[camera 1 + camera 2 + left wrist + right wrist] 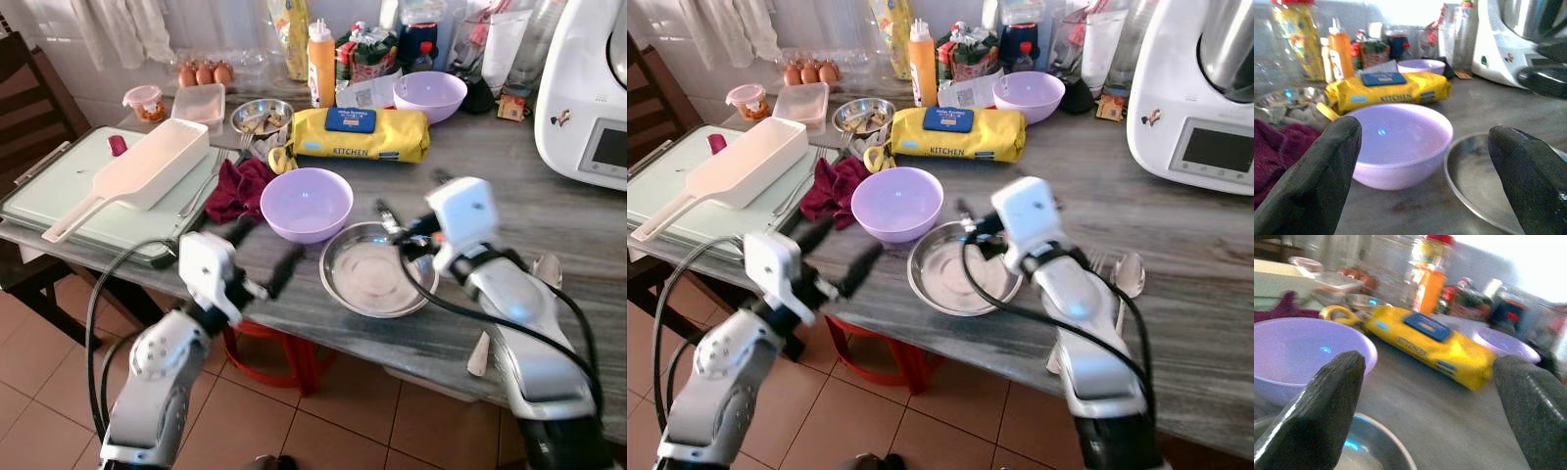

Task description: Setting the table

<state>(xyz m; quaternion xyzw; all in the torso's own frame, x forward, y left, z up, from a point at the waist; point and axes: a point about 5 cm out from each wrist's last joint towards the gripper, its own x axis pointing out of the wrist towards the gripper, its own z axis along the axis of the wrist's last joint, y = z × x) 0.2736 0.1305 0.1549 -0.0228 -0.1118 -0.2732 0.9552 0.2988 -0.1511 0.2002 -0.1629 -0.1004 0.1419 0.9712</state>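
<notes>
Left eye view: a round steel plate [377,269] lies flat at the near edge of the grey table [549,225]; being round, it has no long axis, and its opening faces up. A lilac bowl [306,204] stands upright just beside the plate, on the side away from the table edge and toward the robot's left, rims near or touching. Beyond the bowl lies a yellow wipes pack [358,134], long axis running across the table; a dark red cloth [238,188] lies left of the bowl. The left gripper [263,255] hovers at the table edge left of the plate, fingers spread wide, holding nothing. The right gripper [407,230] sits over the plate's far right rim; its opening cannot be judged here. Right eye view: a fork and spoon [1127,274] lie right of the plate, handles toward the table edge. Left wrist view: two black fingers [1312,181] stand wide apart, framing the bowl and the plate's rim. Right wrist view: fingers [1317,416] wide apart, empty, above the plate, with the bowl and wipes pack beyond.
</notes>
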